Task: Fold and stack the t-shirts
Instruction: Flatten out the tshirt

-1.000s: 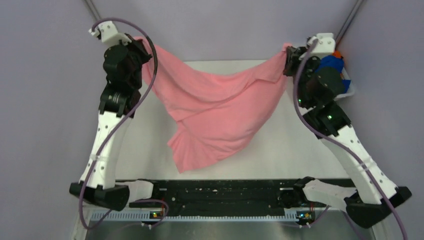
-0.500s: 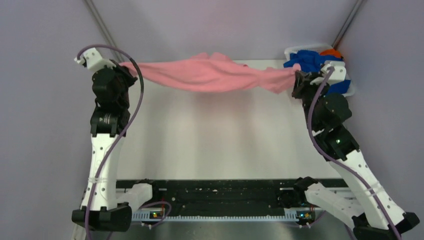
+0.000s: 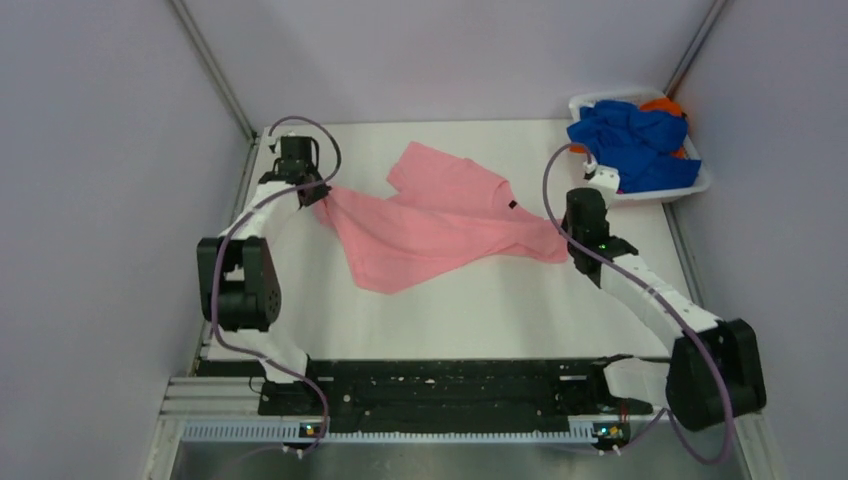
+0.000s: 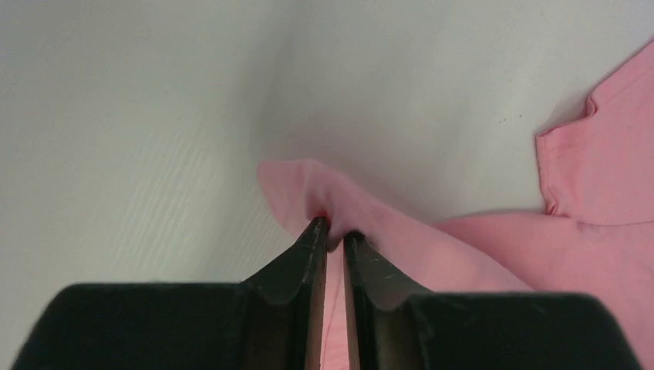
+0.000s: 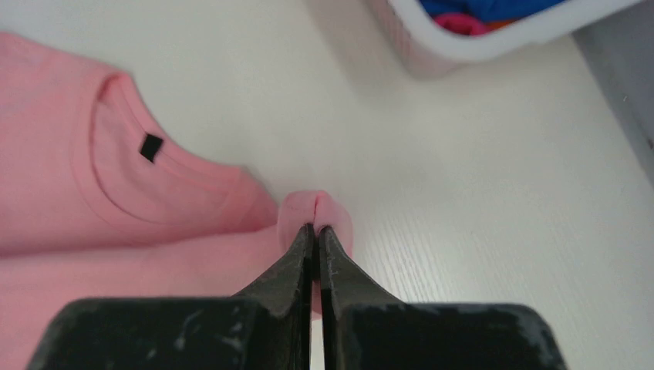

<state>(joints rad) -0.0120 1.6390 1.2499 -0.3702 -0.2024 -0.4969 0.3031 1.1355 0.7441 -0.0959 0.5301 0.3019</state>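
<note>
The light pink t-shirt point(image 3: 430, 225) lies spread and wrinkled on the white table, its dark neck tag point(image 3: 511, 206) facing up. My left gripper point(image 3: 318, 196) is slightly open at the shirt's left edge, low at the table; in the left wrist view its fingertips point(image 4: 335, 227) pinch a fold of the pink cloth point(image 4: 463, 254). My right gripper point(image 3: 562, 238) is shut on the shirt's right edge; in the right wrist view point(image 5: 315, 228) the cloth bunches at the tips, with the neck tag point(image 5: 151, 146) to the left. Blue t-shirts point(image 3: 630, 135) and an orange one point(image 3: 665, 104) lie in the basket.
The white plastic basket point(image 3: 700, 183) stands at the table's back right corner, just beyond my right gripper; its rim point(image 5: 493, 35) shows at the top of the right wrist view. The enclosure's walls and frame posts border the table on both sides.
Both arms have come down from holding the pink shirt stretched in the air at the back. The shirt now lies on the table, with the right gripper still shut on its edge and the left slightly open at the other.
</note>
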